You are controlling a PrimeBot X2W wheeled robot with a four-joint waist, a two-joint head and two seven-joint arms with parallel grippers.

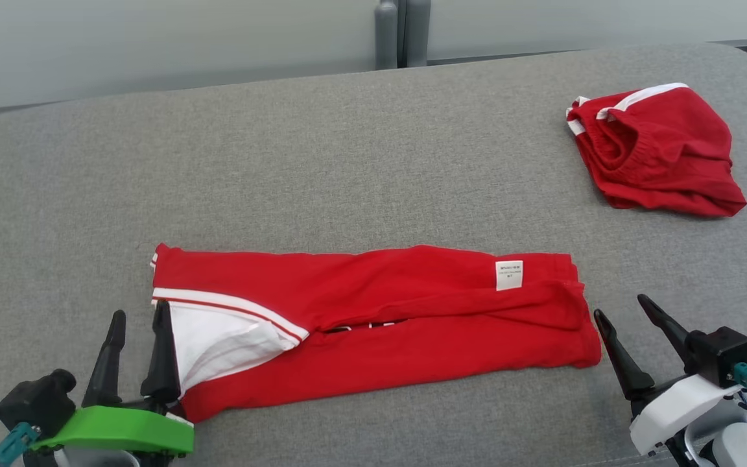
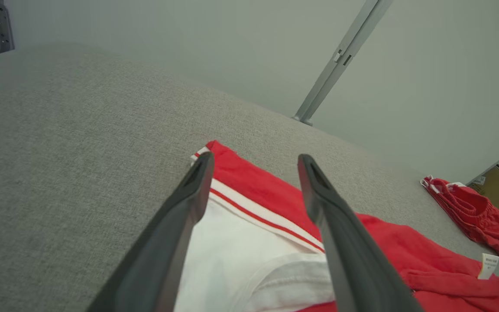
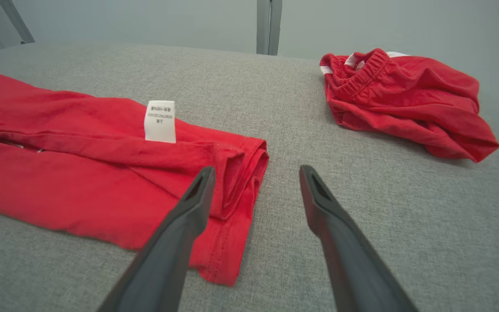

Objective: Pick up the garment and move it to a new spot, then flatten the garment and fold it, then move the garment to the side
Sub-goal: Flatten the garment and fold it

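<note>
The garment (image 1: 412, 337), lower centre, looks soft and limp; take its short ends. Left tool (image 1: 140, 311) and right tool (image 1: 621, 306) gape wide, empty.

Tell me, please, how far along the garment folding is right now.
Partway, it seems: the red garment lies flat on the grey table, folded lengthwise into a long strip. In hand: nothing; the left gripper and right gripper stand open at its two ends, neither gripping cloth. Left: probably another fold across, then moving it to the side, perhaps near the bundled second garment at the far right.
</note>
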